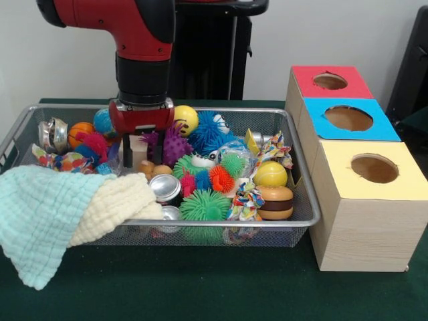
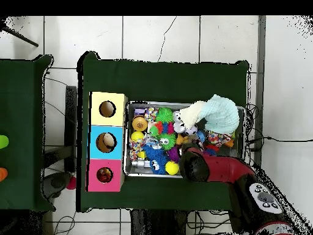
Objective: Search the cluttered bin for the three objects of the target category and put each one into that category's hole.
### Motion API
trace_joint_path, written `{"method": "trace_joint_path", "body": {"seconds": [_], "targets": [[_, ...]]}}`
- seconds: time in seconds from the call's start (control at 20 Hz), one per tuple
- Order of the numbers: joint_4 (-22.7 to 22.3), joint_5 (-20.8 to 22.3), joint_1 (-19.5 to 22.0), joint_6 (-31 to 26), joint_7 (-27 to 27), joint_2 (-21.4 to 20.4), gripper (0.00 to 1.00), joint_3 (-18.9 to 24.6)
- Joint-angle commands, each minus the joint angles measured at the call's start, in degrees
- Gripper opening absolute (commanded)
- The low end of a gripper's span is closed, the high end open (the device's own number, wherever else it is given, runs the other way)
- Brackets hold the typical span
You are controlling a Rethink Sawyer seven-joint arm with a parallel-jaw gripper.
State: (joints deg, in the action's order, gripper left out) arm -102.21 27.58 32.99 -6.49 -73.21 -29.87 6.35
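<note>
The silver wire-mesh bin (image 1: 221, 224) is full of toys; it also shows in the overhead view (image 2: 126, 147). My gripper (image 1: 142, 152) is down in the bin's back left part. It is open, with its dark fingers (image 1: 158, 152) on either side of a pale yellow-tan block. Two small tan lumps (image 1: 154, 170) lie just in front of it. An orange striped toy shows. The red-topped box with its round hole (image 1: 330, 81) stands farthest back at the right. In the overhead view its hole (image 2: 104, 175) holds something colourful, and the arm (image 2: 198, 165) hides the gripper.
A mint and cream cloth (image 1: 53, 207) drapes over the bin's front left corner. Spiky balls (image 1: 204, 206), a blue fuzzy googly-eyed toy (image 1: 210, 128), metal cans (image 1: 165, 188) and a burger toy (image 1: 275, 202) fill the bin. Blue-topped (image 1: 348, 118) and yellow-topped (image 1: 374, 168) boxes stand beside it.
</note>
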Motion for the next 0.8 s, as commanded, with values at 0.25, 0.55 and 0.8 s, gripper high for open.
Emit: {"method": "trace_joint_path", "body": {"seconds": [0.25,0.55,0.8], "targets": [[-6.8,-9.1,0.3,-10.2,-12.0,-1.2,1.0,1.1],[-8.2,-10.8,0.5,-6.1,-12.6,0.4,1.0,1.5],[-6.3,-4.5,1.1,4.6,-8.7,1.0,1.0,3.0]]}}
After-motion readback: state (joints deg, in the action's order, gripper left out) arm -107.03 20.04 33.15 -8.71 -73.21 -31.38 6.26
